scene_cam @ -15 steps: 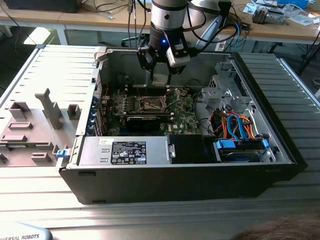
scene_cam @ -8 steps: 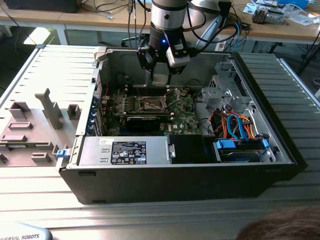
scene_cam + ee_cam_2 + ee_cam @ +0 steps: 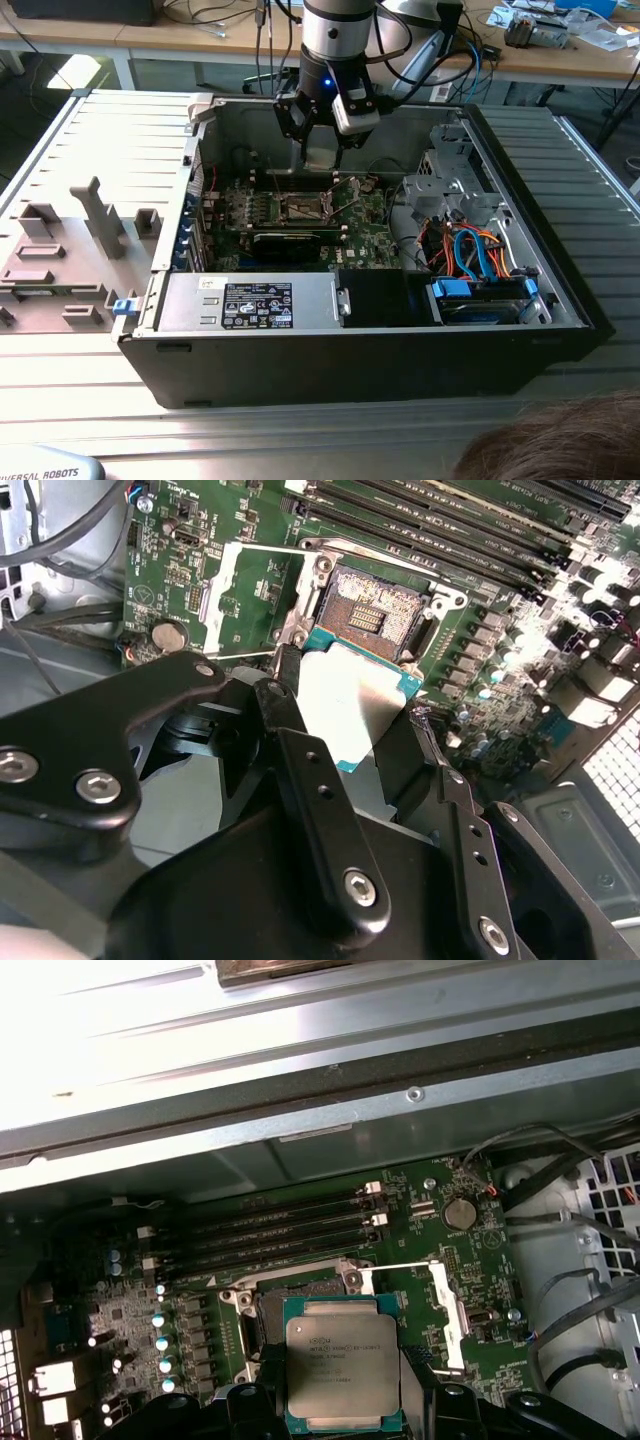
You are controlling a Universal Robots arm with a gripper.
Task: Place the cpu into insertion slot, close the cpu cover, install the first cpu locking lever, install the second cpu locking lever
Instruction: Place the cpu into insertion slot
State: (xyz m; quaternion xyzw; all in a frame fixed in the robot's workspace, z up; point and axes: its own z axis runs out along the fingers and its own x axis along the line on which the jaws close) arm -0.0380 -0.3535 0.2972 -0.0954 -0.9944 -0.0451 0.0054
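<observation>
- Table [image 3: 110, 140]: grey slatted metal; carries the whole set-up.
- Computer case [image 3: 350, 365]: black, lying on its side, open upward, mid-table in the exterior view.
- Arm [image 3: 338, 30]: silver and black; enters the case from 12 o'clock.
- Power supply box [image 3: 250, 300]: silvery, labelled, at 7 o'clock inside the case.
- Motherboard [image 3: 375, 240] [image 3: 130, 1300]: green, on the case floor at centre.
- Black card [image 3: 290, 242]: long, at 6 o'clock of the socket area.
- Memory slots [image 3: 270, 1225] [image 3: 450, 530]: four long black rows just beside the socket.
- Gripper [image 3: 320, 155] [image 3: 350, 695] [image 3: 345, 1400]: black; hangs over the socket, its jaws clamped on the chip's two opposite edges.
- Cpu cover [image 3: 345, 195] [image 3: 207, 600] [image 3: 455, 1310]: silvery window frame, swung open, at 3 o'clock of the socket in the exterior view.
- Insertion slot [image 3: 303, 208] [image 3: 375, 615] [image 3: 265, 1320]: square, dark, uncovered, holding no chip.
- Cpu [image 3: 355, 700] [image 3: 340, 1360]: silvery top on a teal base; held in the jaws above the slot's edge, not seated.
- Coin battery [image 3: 460, 1212] [image 3: 168, 635]: round, on the board near the open cover.
</observation>
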